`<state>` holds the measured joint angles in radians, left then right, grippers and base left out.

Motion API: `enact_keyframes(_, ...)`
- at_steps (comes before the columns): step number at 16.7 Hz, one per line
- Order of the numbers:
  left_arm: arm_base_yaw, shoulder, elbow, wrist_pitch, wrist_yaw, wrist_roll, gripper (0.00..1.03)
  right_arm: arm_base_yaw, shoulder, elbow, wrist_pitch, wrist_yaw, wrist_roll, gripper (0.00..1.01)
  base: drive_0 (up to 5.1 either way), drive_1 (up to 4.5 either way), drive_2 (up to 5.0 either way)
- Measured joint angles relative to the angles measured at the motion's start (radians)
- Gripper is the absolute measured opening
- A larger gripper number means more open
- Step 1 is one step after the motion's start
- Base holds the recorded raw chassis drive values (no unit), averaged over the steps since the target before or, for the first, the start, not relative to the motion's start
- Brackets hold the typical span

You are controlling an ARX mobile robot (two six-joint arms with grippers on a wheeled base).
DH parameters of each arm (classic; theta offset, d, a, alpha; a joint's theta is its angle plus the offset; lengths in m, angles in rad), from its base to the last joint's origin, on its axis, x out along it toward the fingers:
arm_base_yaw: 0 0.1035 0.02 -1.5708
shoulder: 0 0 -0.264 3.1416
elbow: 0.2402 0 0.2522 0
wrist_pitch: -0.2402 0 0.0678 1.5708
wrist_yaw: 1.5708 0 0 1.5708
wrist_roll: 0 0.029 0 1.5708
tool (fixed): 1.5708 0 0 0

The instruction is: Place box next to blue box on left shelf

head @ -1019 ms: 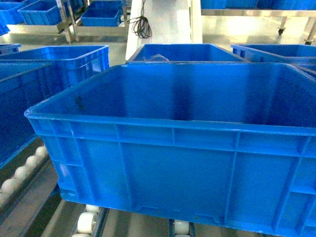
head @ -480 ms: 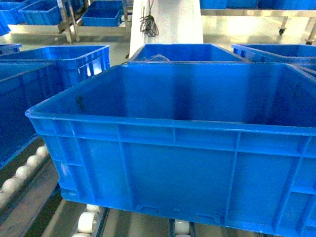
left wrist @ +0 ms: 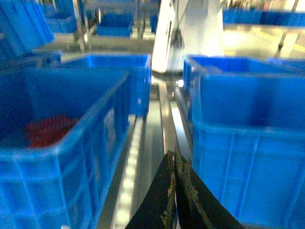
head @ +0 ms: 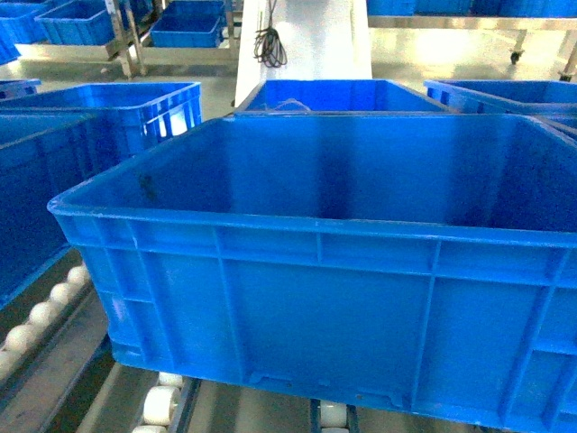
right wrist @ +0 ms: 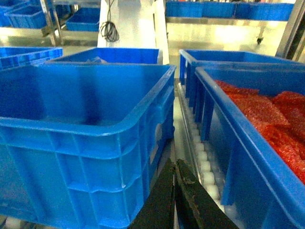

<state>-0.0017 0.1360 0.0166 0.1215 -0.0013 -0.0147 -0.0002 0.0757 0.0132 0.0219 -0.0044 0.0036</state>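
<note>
Left gripper [left wrist: 177, 191]: dark fingers pressed together, holding nothing, in the gap between the box [left wrist: 248, 143] and a neighbouring blue crate [left wrist: 52, 157] that has red contents. Right gripper [right wrist: 175, 193]: fingers likewise closed, empty, between the box [right wrist: 81, 138] and a crate of red material [right wrist: 267, 143]. Box [head: 325, 271]: bright blue, ribbed walls, smooth empty inside, resting on white rollers [head: 160, 404] of the left shelf [head: 54, 352]. More blue crates [head: 126, 113] stand behind.

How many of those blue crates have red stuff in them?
2. One crate stands left of the big empty box, red stuff inside; another stands right of it, piled with red stuff. Other crates' insides are partly hidden, so more are possible.
</note>
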Motion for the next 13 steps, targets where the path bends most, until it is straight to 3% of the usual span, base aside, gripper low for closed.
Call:
enact_keyframes(1,0.000,-0.101,0.000,-0.131,0.001,0.001,0.03,0.000,-0.073,0.000,-0.016,0.004,0.000,0.02,0.0,0.00,0.0)
enact_keyframes(4,0.000,-0.125,-0.001,-0.124,0.002,0.003,0.03,0.000,-0.071,0.000,-0.024,0.004,-0.001,0.02,0.0,0.00,0.0)
enact_keyframes(5,0.000,-0.125,-0.001,-0.127,0.001,0.003,0.05,0.000,-0.071,0.000,-0.028,0.004,-0.002,0.08,0.0,0.00,0.0)
enact_keyframes(12,0.000,-0.125,-0.001,-0.126,0.001,0.004,0.95,0.000,-0.071,0.000,-0.026,0.004,-0.001,0.99,0.0,0.00,0.0)
enact_keyframes(13,0.000,-0.125,-0.001,-0.126,0.001,0.005,0.99,0.000,-0.071,0.000,-0.026,0.004,-0.002,0.98,0.0,0.00,0.0)
